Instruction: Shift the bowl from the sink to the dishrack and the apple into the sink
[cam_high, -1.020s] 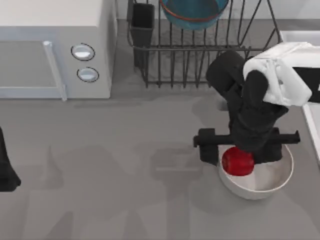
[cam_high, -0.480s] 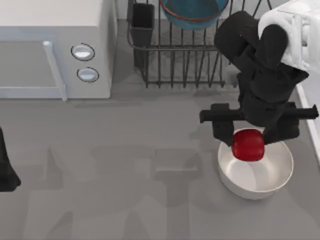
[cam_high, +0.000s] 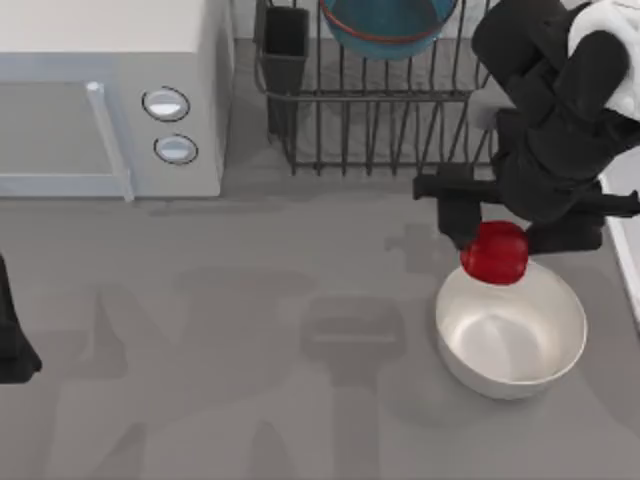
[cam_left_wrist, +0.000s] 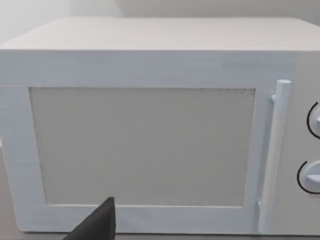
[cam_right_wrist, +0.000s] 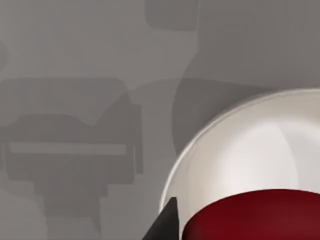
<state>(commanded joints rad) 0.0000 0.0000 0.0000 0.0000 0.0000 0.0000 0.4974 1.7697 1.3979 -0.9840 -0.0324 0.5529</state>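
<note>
Right of centre in the top view, the right gripper (cam_high: 497, 240) grasps the apple (cam_high: 495, 253) above the white bowl (cam_high: 512, 340). Blue bowl sits in the dishrack (cam_high: 390, 110). Next, carry it right to the sink (cam_high: 630, 250). Left arm idles at lower left.

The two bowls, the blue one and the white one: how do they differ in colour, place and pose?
The blue bowl is teal with a thin reddish rim; the white bowl is plain off-white. The blue bowl stands in the black dishrack at the back; the white bowl sits on the grey table, mouth up. The apple, held by the right gripper, hangs above the white bowl's edge, not near the blue bowl. Both are round and similarly wide.
</note>
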